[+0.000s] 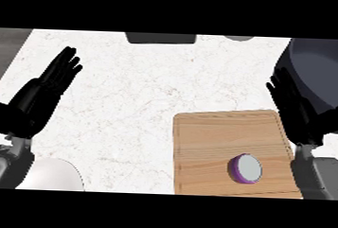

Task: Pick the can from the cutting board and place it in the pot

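A purple can (245, 168) with a pale grey top stands upright on the wooden cutting board (213, 146), in the board's lower middle. The dark pot (320, 69) sits at the counter's upper right, partly cut off by the view's edge. My right hand (298, 111) is open with straight fingers, over the board's right edge and just left of the pot, above and right of the can. At the left side of the counter my left hand (43, 95) rests open, fingers up, far from the can.
A dark grey object (161, 38) lies at the counter's far edge, with a small grey round thing (239, 38) right of it. A pale rounded shape (54, 176) shows at the lower left. The counter's left edge runs beside my left hand.
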Available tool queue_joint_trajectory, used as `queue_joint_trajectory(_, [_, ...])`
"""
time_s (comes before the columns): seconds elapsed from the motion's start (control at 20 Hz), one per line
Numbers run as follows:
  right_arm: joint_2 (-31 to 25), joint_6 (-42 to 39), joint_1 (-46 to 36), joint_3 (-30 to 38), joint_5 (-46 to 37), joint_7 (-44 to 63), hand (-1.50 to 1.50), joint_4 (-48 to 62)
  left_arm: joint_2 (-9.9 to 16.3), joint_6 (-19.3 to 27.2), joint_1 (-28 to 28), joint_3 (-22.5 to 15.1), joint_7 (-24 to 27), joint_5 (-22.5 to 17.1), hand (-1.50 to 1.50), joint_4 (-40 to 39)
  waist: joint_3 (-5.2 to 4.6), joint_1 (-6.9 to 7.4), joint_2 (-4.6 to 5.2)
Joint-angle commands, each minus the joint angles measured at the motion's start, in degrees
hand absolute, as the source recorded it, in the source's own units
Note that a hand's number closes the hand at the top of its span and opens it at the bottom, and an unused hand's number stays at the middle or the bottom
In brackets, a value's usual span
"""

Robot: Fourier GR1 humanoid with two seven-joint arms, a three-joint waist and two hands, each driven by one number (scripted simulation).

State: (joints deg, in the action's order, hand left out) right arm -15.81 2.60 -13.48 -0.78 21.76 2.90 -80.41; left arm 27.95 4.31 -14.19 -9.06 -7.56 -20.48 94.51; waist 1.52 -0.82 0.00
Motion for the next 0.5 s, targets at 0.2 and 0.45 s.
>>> queue_joint_trajectory(0.2, [-10.39,-1.68,5.69,8.59,-5.79,-14.02,1.5,-0.68,-1.42,10.7,0.46,6.56,-1.15,3.94,0.0,-3.25,-1.45,-0.11,-0.07])
queue_joint_trajectory(0.45, [-9.64,11.39,14.83,6.01,-22.45,-26.67,-1.5,4.29,-4.66,12.46,4.02,5.5,-0.2,4.06,0.0,-3.25,-1.4,0.19,0.08])
